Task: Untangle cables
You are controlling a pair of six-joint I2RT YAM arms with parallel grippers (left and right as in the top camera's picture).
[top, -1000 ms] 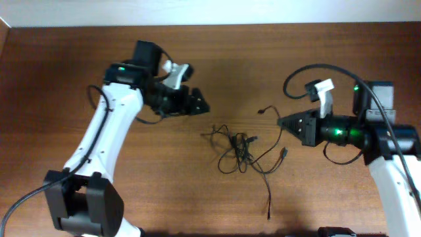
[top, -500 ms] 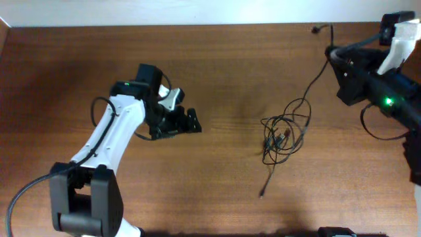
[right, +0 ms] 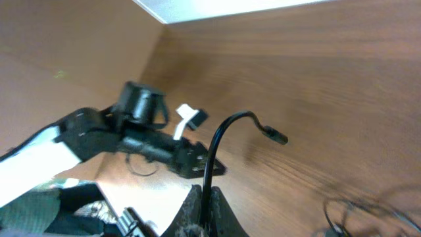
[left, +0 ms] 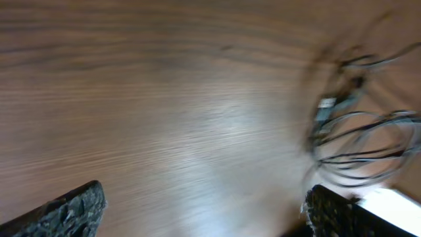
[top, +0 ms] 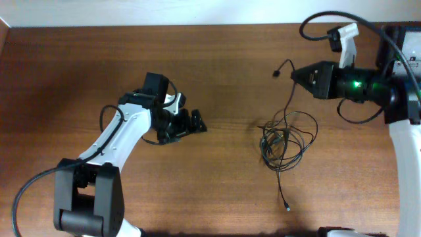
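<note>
A tangle of thin black cables (top: 283,141) lies on the wooden table right of centre, with one loose end trailing down to a plug (top: 287,208). It shows blurred in the left wrist view (left: 358,125). My right gripper (top: 294,74) is shut on one cable near its end; the cord curves up out of the jaws to a small plug (right: 275,136), which also shows in the overhead view (top: 277,72). My left gripper (top: 197,122) is open and empty, left of the tangle, low over the table, with its two fingertips wide apart (left: 197,210).
The wooden table (top: 217,191) fills the view, with a white wall along its back edge. The left arm (top: 118,141) reaches in from the lower left. Thicker black robot cables (top: 329,20) loop above the right arm.
The right gripper swung up and back, then partly down and left, still holding its cable end. The tangle shifted slightly. The left gripper moved down.
</note>
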